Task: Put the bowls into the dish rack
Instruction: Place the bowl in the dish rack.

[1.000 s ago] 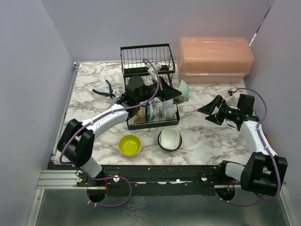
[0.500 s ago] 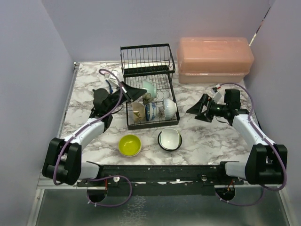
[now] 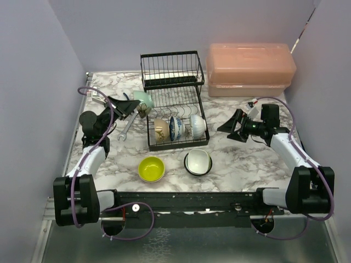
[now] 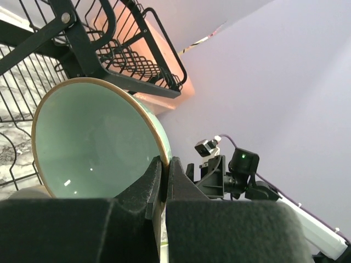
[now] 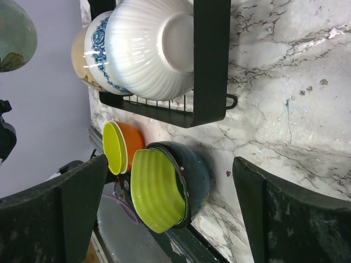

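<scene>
Bowls: seven can be counted; three stand in the rack, one is in the left gripper, and three wait on the table.
Dish rack (image 3: pixel 173 109): black wire, far middle of the table (image 3: pixel 236 159), with a pink lidded box (image 3: pixel 249 69) to its right.
Loaded already: beige-patterned bowl (image 3: pixel 160 130), blue-patterned bowl (image 3: pixel 176 127) and white ribbed bowl (image 3: pixel 197 126), on edge side by side in the near slots of the lower tier.
Teal bowl (image 4: pixel 93 142): in the air just beside the left side of the rack, tilted, its opening toward the wrist camera.
Left gripper (image 4: pixel 163 175): pressed together on the rim of the teal bowl, one finger inside and one outside.
Right gripper (image 3: pixel 233 125): spread wide and holding nothing, low at the right of the rack.
On the table: yellow-green bowl (image 3: pixel 152 169) and dark-outside bowl (image 3: pixel 198 162) with a green-and-white bowl nested in it, near the front edge, close to each other.
Step in hand: I judge that the teal bowl is the fourth one to load, carried but not yet placed.
Next move: the bowl should go right and down into a free slot behind the three, without striking the upper shelf.
Hard to make out: whether the teal bowl touches the rack post; the far slots are partly hidden under the upper shelf.
</scene>
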You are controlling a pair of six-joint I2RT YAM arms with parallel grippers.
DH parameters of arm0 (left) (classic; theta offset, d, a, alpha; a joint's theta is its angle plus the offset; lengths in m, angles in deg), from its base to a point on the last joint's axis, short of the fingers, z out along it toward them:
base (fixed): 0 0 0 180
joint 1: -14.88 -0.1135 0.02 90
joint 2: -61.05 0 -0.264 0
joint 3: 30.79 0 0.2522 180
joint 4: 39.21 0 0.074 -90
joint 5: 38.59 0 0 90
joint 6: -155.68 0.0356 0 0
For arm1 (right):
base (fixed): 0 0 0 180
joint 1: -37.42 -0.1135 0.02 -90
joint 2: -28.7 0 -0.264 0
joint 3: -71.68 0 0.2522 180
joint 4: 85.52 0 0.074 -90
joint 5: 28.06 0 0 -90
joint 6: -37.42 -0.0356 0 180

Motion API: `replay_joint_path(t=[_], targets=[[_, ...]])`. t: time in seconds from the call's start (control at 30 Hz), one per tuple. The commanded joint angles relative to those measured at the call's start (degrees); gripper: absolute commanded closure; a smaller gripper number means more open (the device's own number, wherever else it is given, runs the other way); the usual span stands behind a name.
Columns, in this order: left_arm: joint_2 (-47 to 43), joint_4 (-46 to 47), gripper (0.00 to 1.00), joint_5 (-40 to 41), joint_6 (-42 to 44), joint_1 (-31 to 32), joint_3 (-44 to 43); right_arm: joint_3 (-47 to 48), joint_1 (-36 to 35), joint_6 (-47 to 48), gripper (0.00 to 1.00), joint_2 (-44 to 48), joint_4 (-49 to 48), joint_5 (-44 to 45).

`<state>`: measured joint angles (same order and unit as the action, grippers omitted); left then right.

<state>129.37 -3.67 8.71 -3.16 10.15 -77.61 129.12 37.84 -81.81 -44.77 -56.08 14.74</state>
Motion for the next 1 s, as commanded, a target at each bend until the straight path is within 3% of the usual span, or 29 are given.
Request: replay_joint_path(t=[0.0,0.4,0.97], targets=[[1.1,5.3,1.00,-3.0,-0.6,-0.6,0.5,-1.3,-0.4,-0.8,0.00,0.3,-1.4,2.3],[7.9,5.3,1.00,0.4,2.4,0.3,0.1,-3.0,-0.4,-1.0,0.00,1.4,-1.4,3.2],[17.8,9.5,1.00,6.1,6.0,6.9,-5.9,-1.9,-0.4,0.4,0.00,1.9,0.7,5.3]])
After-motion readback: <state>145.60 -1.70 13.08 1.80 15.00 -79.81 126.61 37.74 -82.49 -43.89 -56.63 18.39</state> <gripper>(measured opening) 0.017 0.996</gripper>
